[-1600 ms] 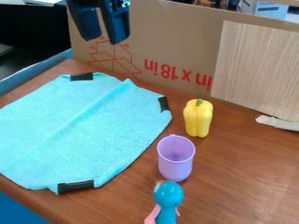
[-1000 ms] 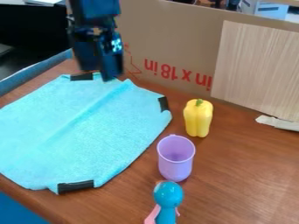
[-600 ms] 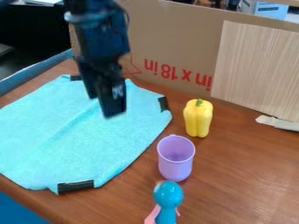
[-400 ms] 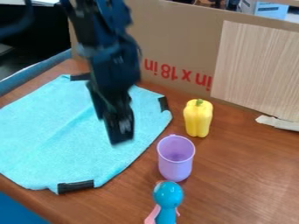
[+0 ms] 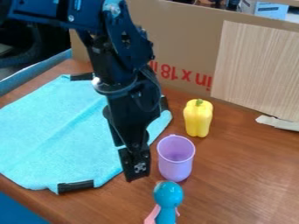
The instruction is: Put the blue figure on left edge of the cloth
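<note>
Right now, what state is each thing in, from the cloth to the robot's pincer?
Turquoise cloth: spread out, lightly creased.
Blue figure with pink limbs: on the table, off the cloth.
Purple plastic cup: upright, mouth up.
Yellow toy pepper: standing, stem up.
Black robot pincer: pointing down, beside the cup in view.

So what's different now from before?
The black robot gripper moved down and right in the picture, towards the blue toy figure with pink arms. It hasn't grabbed it. The figure, purple plastic cup, yellow toy pepper and light-blue cloth stayed put.
</note>
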You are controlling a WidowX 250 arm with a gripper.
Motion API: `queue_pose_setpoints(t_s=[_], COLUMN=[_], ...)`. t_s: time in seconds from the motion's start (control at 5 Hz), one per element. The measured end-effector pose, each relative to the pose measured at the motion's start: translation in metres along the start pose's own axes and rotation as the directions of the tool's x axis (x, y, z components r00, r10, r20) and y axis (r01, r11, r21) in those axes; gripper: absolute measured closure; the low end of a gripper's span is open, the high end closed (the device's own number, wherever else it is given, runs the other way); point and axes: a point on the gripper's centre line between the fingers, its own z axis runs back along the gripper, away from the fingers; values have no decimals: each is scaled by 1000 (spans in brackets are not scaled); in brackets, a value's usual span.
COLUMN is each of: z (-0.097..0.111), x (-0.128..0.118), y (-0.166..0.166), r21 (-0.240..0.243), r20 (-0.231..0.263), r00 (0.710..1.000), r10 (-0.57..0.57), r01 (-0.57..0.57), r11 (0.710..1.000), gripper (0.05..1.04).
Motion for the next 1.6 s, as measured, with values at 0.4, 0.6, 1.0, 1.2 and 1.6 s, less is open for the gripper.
queue_pose_setpoints(t_s=[0.4, 0.6, 1.0, 1.2, 1.6], z=[-7, -15, -25, -35, -45], x=[3, 3, 4, 6, 16], y=[-14, -24, -40, -39, -37], r21=[-57, -64, -52, -50, -37], r20=[-43, -40, -27, -42, -52], r00=[999, 999, 999, 999, 999], r10=[-3, -15, -39, -31, -11], r01=[0, 12, 38, 29, 9], r11=[998, 998, 998, 998, 999], gripper=[83, 83, 83, 83, 83])
